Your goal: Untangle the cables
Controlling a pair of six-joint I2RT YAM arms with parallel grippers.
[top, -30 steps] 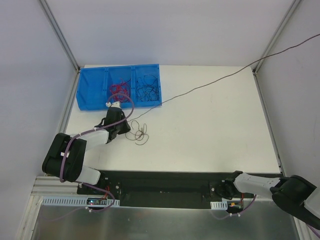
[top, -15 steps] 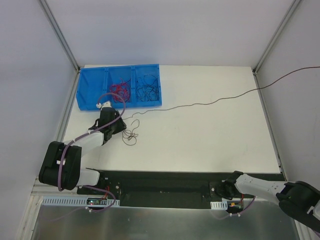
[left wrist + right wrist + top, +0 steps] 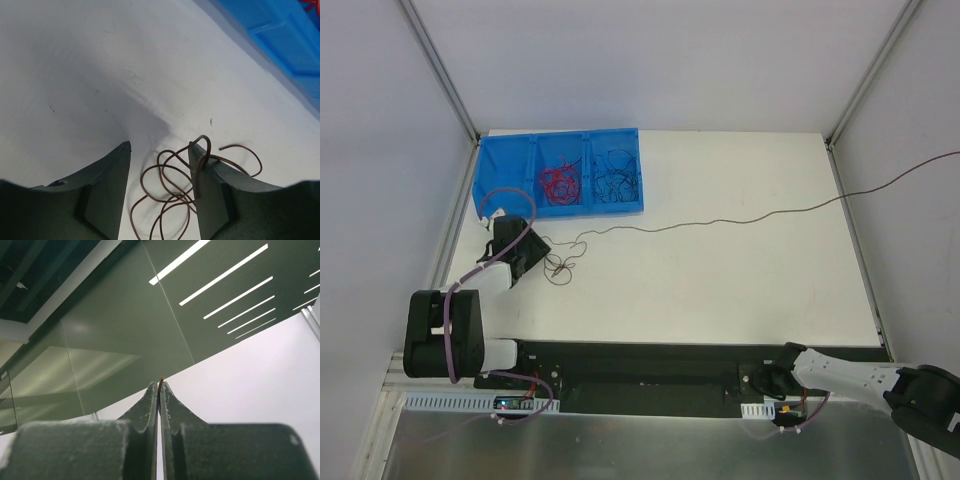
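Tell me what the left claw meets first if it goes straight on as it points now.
Probably the brown cable loops inside the open left claw, then the white table; depth is unclear.

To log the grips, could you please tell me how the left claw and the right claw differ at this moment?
The left claw stands open; the right claw is shut. The left claw looks down on the table, with a coil of brown cable between its fingers; the right claw pinches only a cable tip, with no table in its view. Both have dark fingers.
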